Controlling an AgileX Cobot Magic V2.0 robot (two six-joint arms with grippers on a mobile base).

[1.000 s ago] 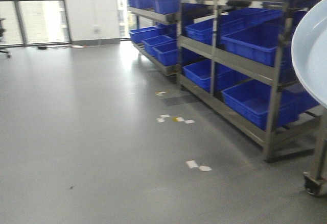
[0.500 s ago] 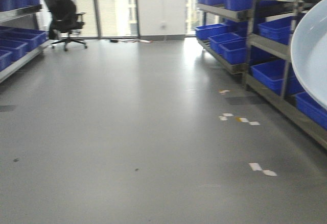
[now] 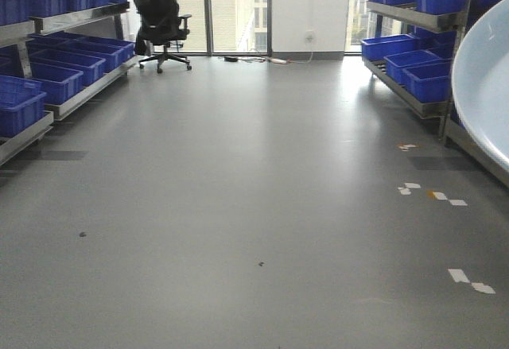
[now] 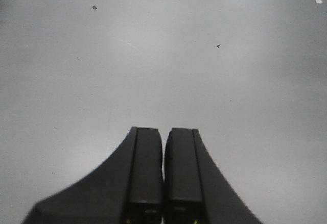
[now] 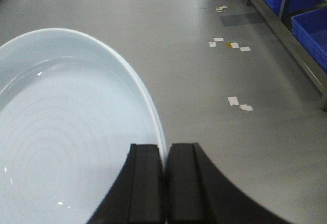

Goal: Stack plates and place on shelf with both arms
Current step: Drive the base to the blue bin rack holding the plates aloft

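Observation:
A large pale bluish-white plate point(image 5: 66, 132) fills the left of the right wrist view, held edge-on above the grey floor. My right gripper point(image 5: 164, 150) is shut on its rim, one finger inside the plate and one outside. In the front view the same plate point(image 3: 485, 79) juts in at the right edge. Over bare floor, my left gripper point(image 4: 163, 134) is shut with nothing between its fingers. Metal shelf racks with blue bins stand on the left point(image 3: 48, 55) and on the right point(image 3: 413, 47).
A black office chair point(image 3: 161, 15) stands at the far end by the windows. Scraps of white tape point(image 3: 433, 195) lie on the floor near the right rack. A wide grey aisle point(image 3: 238, 190) runs between the two racks.
The front view has swung left: the right rack slid toward the right edge, and the chair and left rack came into view. The plate stays at the right edge.

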